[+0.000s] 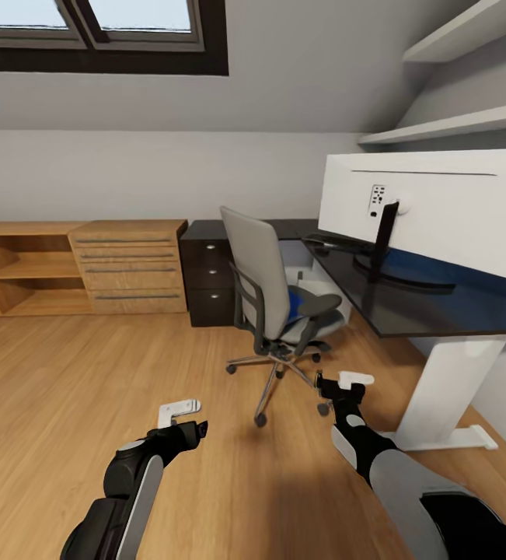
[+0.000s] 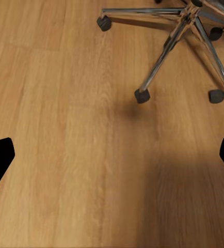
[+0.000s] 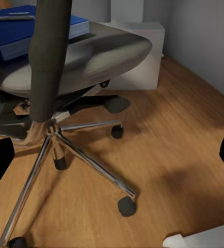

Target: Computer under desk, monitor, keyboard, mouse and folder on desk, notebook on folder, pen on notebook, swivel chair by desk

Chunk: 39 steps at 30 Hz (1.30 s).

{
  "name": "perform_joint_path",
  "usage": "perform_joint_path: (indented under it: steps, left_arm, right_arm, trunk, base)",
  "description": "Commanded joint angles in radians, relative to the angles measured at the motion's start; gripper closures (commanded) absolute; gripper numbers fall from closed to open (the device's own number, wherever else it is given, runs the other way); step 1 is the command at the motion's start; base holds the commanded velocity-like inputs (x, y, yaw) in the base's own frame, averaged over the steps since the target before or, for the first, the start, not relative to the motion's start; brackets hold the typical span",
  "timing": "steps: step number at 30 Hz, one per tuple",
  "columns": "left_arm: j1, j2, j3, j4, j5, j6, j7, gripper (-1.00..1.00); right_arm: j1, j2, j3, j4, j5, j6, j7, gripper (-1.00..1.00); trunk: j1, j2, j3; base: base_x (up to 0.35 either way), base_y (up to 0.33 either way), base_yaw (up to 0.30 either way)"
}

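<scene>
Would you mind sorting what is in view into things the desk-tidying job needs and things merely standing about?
Belong to the job:
swivel chair
blue folder on its seat
monitor
desk
computer

Standing about:
wooden chest of drawers
open wooden shelving
wall shelves

folder [image 3: 24,31] on swivel chair [image 3: 76,62] seat; computer [image 3: 138,57] behind; wooden floor [image 3: 179,150]

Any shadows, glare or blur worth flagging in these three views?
Head view: the glossy desk mirrors the monitor; edges look slightly soft. Left wrist view: a broad dim shadow darkens the floor toward the lower right. Right wrist view: the swivel chair seat shows a bright sheen, and soft shadows fall beneath its base.
</scene>
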Motion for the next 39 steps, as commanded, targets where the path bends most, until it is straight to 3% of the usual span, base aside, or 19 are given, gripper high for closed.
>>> perform_joint_path:
  steps: [1,4,9,26,31,34,39]
  left_arm:
    - [-0.001,0.000,-0.001,-0.001,0.010,0.004,0.009,-1.00]
    - [-0.001,0.000,0.001,-0.003,0.010,0.004,0.009,-1.00]
    - [-0.001,0.005,0.007,-0.008,0.011,0.002,0.009,-1.00]
    - [-0.001,0.008,0.024,-0.012,0.012,0.002,0.009,-1.00]
    - [-0.001,0.008,0.030,-0.012,0.012,0.002,0.009,-1.00]
    - [-0.001,0.008,0.045,-0.012,0.012,0.002,0.009,-1.00]
    - [-0.001,0.008,0.063,-0.012,0.012,0.002,0.009,-1.00]
  right_arm:
    - [-0.001,-0.006,0.001,0.003,-0.004,-0.003,-0.002,-1.00]
    - [-0.002,-0.031,-0.010,0.008,-0.004,-0.001,-0.003,-1.00]
    - [-0.002,-0.044,-0.022,0.010,-0.004,0.001,-0.003,-1.00]
    - [-0.002,-0.046,-0.030,0.010,-0.006,0.001,-0.004,-1.00]
    - [-0.002,-0.046,-0.071,0.010,-0.006,0.001,-0.003,-1.00]
    - [-0.002,-0.045,-0.136,0.010,-0.005,0.001,-0.003,-1.00]
    - [-0.002,-0.043,-0.163,0.010,-0.004,0.002,-0.003,-1.00]
  trunk:
    - [0.000,0.000,-0.001]
    - [0.000,0.000,-0.001]
    - [0.000,0.000,-0.001]
    - [0.000,0.000,-0.001]
    - [0.000,0.000,-0.001]
    - [0.000,0.000,-0.001]
    - [0.000,0.000,-0.001]
  base:
    - [0.275,0.000,0.000]
    - [0.156,0.000,0.000]
    - [0.045,0.000,0.000]
    - [0.182,0.000,0.000]
    - [0.289,0.000,0.000]
    - [0.310,0.000,0.000]
    - [0.273,0.000,0.000]
